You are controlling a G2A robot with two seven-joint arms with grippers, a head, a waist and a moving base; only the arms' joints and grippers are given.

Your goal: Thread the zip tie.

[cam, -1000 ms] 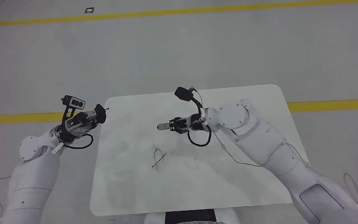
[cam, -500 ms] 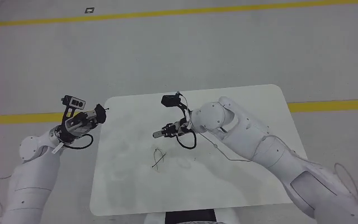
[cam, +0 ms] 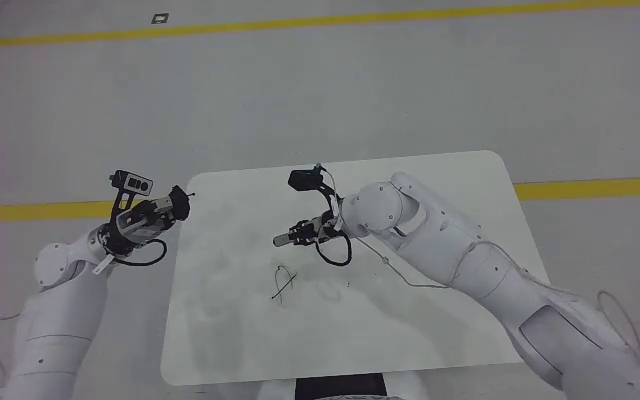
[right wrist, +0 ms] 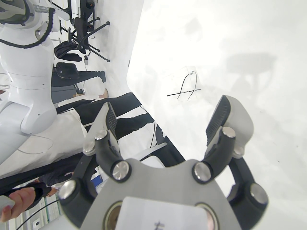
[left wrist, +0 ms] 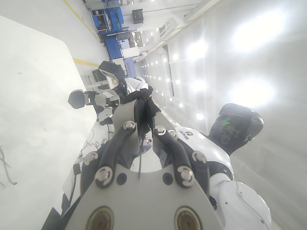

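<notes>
A: Where to find the tie (cam: 284, 282)?
B: Flat on the table (cam: 450, 200), left of centre, just near of the right gripper (cam: 280, 240), hovering spread wide. Off the left edge, pinching a thin black strip (left wrist: 140, 163) in the left gripper (cam: 182, 203).
A: Worth fearing?
B: Probably skating off so thin a thing, or scooping both its crossed strands together. Dropping the strip too, given a slack pinch.

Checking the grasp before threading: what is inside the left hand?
A thin black strip, likely the zip tie, runs between the shut fingers of the left hand. Its pinched end is covered by the fingers, so the grip itself cannot be seen.
</notes>
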